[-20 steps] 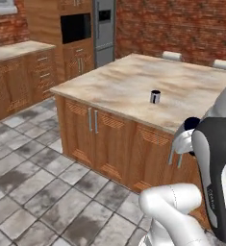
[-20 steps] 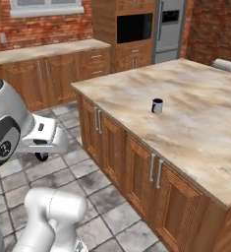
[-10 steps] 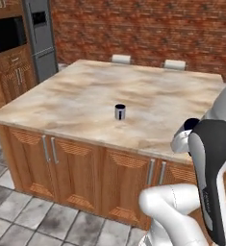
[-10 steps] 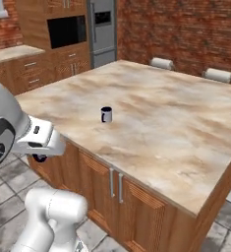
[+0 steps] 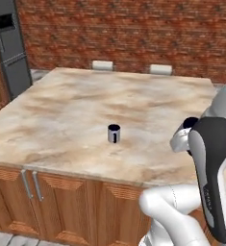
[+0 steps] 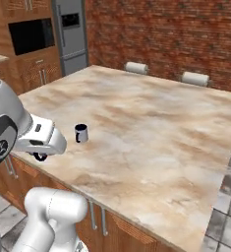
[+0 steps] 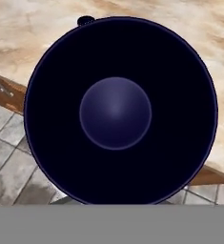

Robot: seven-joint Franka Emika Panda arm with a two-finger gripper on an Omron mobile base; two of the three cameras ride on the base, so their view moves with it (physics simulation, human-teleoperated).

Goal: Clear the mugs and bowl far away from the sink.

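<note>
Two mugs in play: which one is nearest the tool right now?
The dark blue mug looming large in the hand view, right before the camera. The other mug stands upright alone on the island counter, well apart from the arm.

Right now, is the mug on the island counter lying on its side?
No, the mug stands upright on the marble counter, its open mouth facing up.
</note>
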